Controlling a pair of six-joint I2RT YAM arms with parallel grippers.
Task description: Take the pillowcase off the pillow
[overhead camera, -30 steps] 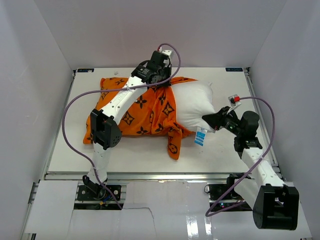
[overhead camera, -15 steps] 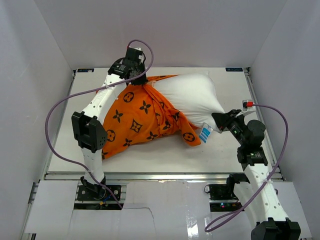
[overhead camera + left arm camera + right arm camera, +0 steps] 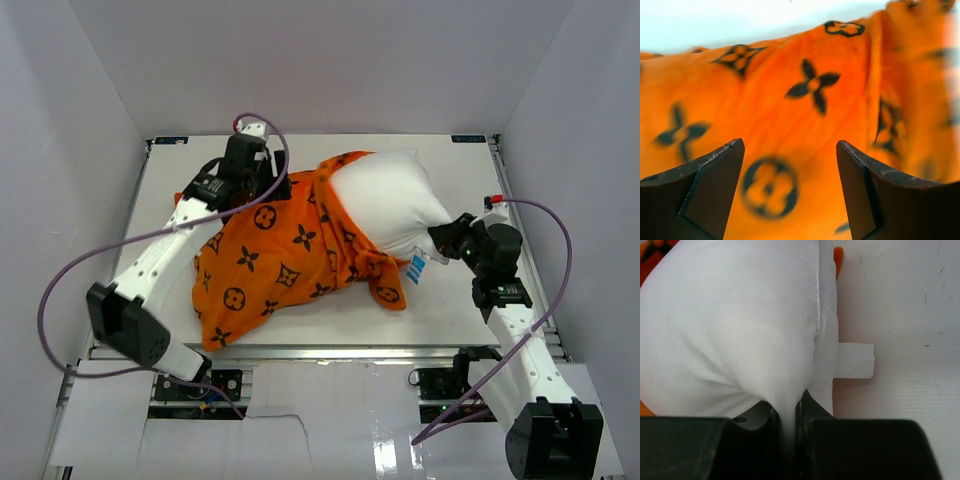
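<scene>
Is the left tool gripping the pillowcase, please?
No, the left tool stands wide open, pinching none of the pillowcase.

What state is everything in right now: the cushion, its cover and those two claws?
Pillowcase: partly pulled off, covering the pillow's left part.
Pillow: right part bare, corner pinched.
Left jaws: open, facing the pillowcase, holding nothing.
Right jaws: shut on the pillow's corner.
</scene>
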